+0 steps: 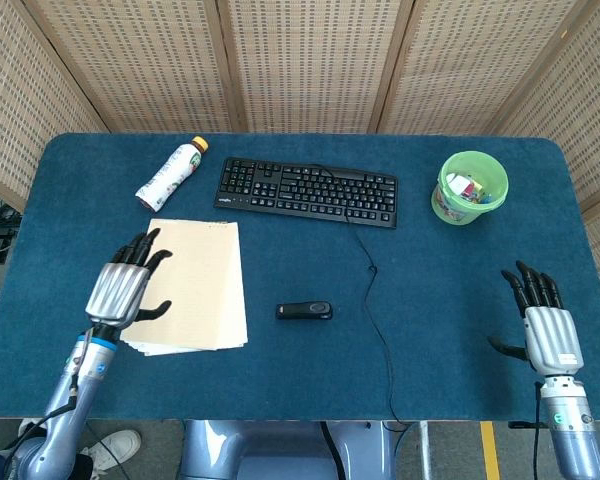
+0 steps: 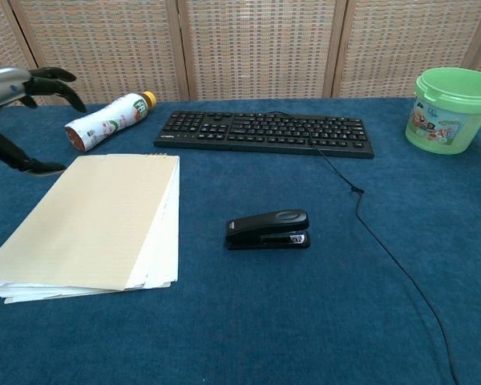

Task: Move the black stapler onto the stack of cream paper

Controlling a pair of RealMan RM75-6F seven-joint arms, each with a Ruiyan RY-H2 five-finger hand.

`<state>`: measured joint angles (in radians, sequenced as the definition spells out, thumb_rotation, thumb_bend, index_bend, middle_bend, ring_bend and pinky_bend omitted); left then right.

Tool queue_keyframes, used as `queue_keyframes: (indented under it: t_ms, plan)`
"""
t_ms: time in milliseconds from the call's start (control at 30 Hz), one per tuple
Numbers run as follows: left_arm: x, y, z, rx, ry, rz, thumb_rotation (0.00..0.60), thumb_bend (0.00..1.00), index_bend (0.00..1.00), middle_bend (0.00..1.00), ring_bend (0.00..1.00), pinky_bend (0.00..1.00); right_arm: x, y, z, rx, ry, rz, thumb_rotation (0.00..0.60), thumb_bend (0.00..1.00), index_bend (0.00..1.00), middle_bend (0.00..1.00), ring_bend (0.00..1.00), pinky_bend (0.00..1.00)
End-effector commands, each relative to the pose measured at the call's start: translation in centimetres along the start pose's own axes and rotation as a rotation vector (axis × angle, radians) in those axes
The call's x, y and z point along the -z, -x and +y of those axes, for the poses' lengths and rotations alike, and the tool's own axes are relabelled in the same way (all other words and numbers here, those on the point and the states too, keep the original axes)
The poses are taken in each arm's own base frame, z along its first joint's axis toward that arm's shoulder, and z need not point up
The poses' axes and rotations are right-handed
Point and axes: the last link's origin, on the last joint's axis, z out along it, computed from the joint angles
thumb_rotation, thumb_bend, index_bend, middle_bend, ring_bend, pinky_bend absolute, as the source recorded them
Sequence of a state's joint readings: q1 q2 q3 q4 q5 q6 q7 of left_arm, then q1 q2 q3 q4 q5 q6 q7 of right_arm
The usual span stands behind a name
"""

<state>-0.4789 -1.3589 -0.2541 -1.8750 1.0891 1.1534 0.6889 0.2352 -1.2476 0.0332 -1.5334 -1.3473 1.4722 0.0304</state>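
The black stapler point(image 1: 304, 311) point(image 2: 268, 229) lies flat on the blue table, a short way right of the stack of cream paper point(image 1: 188, 285) point(image 2: 96, 217). My left hand point(image 1: 125, 284) point(image 2: 16, 96) hovers over the stack's left edge, fingers spread, holding nothing. Far to the right, near the table's front edge, my right hand point(image 1: 546, 328) is open and empty; the chest view does not show it. Neither hand touches the stapler.
A black keyboard point(image 1: 307, 191) point(image 2: 264, 131) lies behind the stapler, its cable point(image 1: 378, 312) running to the front edge just right of the stapler. A white bottle point(image 1: 169, 174) point(image 2: 109, 120) lies at the back left. A green bucket point(image 1: 469, 187) point(image 2: 450, 98) stands at the back right.
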Motion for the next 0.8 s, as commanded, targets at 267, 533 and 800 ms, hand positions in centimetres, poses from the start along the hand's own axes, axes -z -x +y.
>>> queue_keyframes:
  t_ms: [267,533,800]
  plan:
    - [-5.5,1.7,8.9,-0.055,0.119,-0.086,0.6,0.26,0.24,0.03,0.06,0.17,-0.4,-0.6,1.3,-0.023,0.051,0.014,0.6,0.15,0.14,0.0,0.0,0.0]
    - [-7.3,3.9,13.8,-0.065,0.157,-0.141,0.6,0.26,0.26,0.05,0.06,0.17,-0.6,-0.9,1.6,-0.043,0.057,0.032,0.6,0.15,0.14,0.0,0.0,0.0]
    - [-8.0,6.0,16.8,-0.056,0.141,-0.178,0.6,0.26,0.26,0.05,0.06,0.17,-0.8,-1.3,1.9,-0.067,0.064,0.047,0.6,0.15,0.15,0.0,0.0,0.0]
